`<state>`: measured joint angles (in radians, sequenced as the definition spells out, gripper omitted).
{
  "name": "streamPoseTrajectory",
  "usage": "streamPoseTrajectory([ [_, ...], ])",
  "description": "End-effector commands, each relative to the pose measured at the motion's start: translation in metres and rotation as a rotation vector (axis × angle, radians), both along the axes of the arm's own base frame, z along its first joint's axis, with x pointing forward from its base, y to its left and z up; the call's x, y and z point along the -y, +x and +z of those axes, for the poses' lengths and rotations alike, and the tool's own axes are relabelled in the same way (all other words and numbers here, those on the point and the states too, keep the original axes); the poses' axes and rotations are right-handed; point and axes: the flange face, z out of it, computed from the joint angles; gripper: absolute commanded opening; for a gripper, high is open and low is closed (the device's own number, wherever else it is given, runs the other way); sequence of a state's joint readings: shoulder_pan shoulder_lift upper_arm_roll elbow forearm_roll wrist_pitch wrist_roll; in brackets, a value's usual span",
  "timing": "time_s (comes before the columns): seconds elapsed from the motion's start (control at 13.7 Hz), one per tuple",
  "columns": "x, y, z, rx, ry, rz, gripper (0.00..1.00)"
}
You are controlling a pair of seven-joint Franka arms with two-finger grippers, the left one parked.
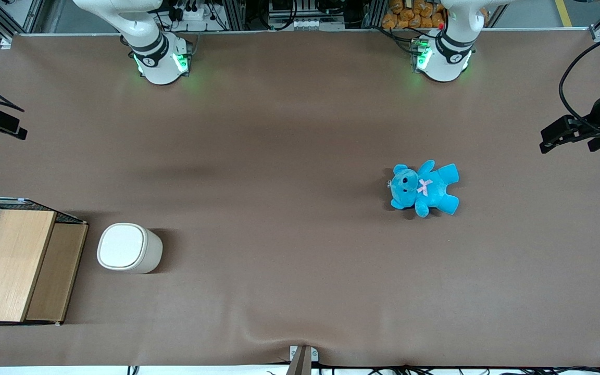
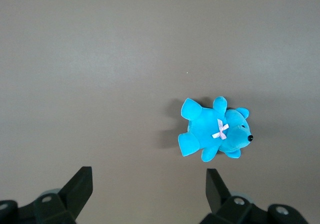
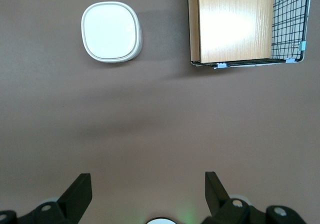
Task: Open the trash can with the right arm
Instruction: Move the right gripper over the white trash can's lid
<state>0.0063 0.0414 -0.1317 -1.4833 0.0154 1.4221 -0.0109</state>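
Note:
The trash can (image 1: 128, 248) is a small cream-white rounded-square bin with a flat paler lid lying shut on it. It stands upright on the brown table beside the wooden-topped box. It also shows in the right wrist view (image 3: 111, 31). My right gripper (image 1: 3, 125) hangs high above the table at the working arm's end, farther from the front camera than the trash can and well apart from it. In the right wrist view the gripper (image 3: 147, 186) is open and empty, with only bare table between its fingers.
A wooden-topped box with wire mesh (image 1: 13, 265) stands close beside the trash can and shows in the right wrist view (image 3: 235, 23). A blue plush bear (image 1: 424, 187) lies toward the parked arm's end and shows in the left wrist view (image 2: 215, 131).

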Motion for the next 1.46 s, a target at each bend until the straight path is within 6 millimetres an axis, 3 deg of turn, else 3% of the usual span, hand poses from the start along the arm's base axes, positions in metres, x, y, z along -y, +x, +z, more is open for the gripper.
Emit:
streamPoseTrajectory([
  [0.0, 0.002, -0.001, 0.005, 0.002, -0.010, 0.004, 1.00],
  [0.37, 0.000, 0.004, -0.008, -0.023, -0.008, 0.011, 1.00],
  [0.88, -0.003, 0.052, -0.093, -0.094, -0.008, 0.002, 0.97],
  [1.17, -0.003, 0.069, -0.131, -0.115, 0.011, -0.005, 0.52],
  [1.39, -0.004, 0.081, -0.159, -0.123, 0.015, -0.014, 0.34],
])
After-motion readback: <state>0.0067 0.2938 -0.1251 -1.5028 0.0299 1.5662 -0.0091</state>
